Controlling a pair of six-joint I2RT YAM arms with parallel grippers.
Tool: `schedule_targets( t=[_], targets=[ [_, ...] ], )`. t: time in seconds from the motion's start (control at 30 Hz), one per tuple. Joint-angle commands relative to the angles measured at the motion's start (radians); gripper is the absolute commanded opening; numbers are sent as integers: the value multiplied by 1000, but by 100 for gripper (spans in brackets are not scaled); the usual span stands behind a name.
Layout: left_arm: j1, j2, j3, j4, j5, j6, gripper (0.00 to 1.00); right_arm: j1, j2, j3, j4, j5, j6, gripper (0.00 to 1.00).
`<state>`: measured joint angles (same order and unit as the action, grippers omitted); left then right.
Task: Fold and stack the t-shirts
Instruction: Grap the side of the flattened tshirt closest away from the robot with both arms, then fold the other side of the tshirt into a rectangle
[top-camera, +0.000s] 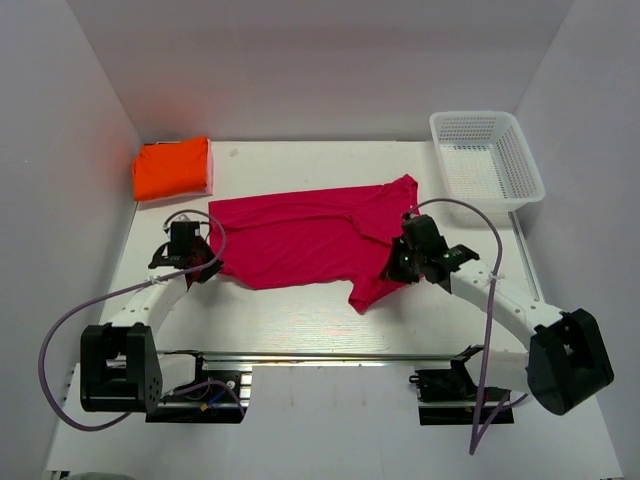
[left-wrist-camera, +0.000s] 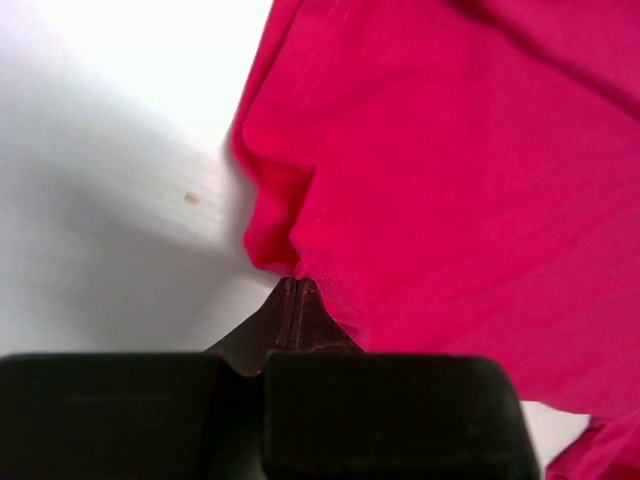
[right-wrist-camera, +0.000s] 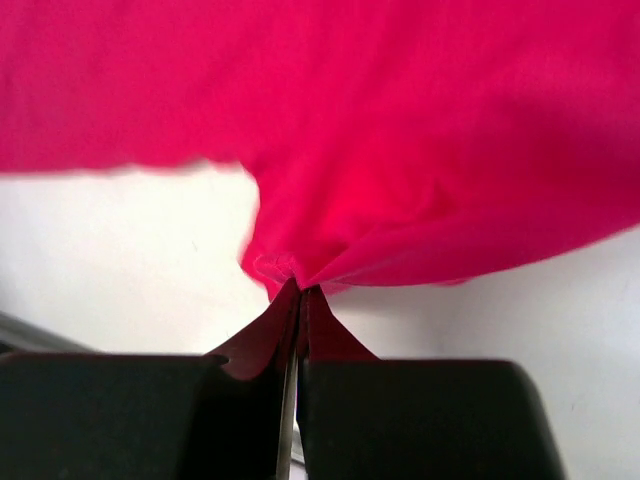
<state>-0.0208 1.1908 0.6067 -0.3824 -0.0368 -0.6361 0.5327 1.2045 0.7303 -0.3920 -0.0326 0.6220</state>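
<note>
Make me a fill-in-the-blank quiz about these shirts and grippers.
The left gripper and right gripper are both ____ on the spread magenta-pink cloth t-shirt.
The folded rectangular cloth t-shirt at the far left is ____.
The white plastic mesh basket stands at the far ____ corner.
Missing: shut; orange; right.

A plain magenta-pink t-shirt (top-camera: 300, 240), unpatterned, spreads across the middle of the white tabletop (top-camera: 300, 325). A bright orange t-shirt (top-camera: 172, 168), equally plain, sits at the far left corner. At the far right corner, a white basket (top-camera: 472, 116) shows a fine mesh pattern. The left gripper (top-camera: 203, 267) and right gripper (top-camera: 394, 271) are black, on white arms (top-camera: 505, 298) trailing purple cables (top-camera: 455, 201).
</note>
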Motion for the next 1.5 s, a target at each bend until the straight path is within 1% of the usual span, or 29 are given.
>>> schedule_targets(
  t=[0.0,0.03,0.17,0.2,0.4,0.7,0.93,1.17,1.27,1.3,1.47],
  targets=[
    [12,47,100,-1,8,0,0,-25,59,90,67,8,16,0],
    [12,59,111,-10,8,0,0,-49,91,113,68,8,16,0],
    [12,99,152,-21,-12,-10,0,-89,116,167,93,28,33,0],
    [12,116,166,-21,-23,-10,0,-106,119,188,93,83,33,0],
    [12,171,218,-30,-43,-10,0,-169,173,287,90,117,19,0],
    [39,228,313,-39,-83,-19,0,-261,321,457,91,100,-8,0],
    [48,326,398,-30,-92,-30,0,-296,447,593,90,56,-44,0],
    [58,420,468,2,-103,-20,0,-330,530,681,84,47,-64,0],
    [58,469,505,-9,-130,-30,0,-336,576,719,82,43,-82,0],
    [58,480,519,-9,-155,-30,0,-338,592,731,84,13,-84,0],
    [58,558,556,10,-143,-28,0,-343,680,787,116,-3,-172,0]
  ],
)
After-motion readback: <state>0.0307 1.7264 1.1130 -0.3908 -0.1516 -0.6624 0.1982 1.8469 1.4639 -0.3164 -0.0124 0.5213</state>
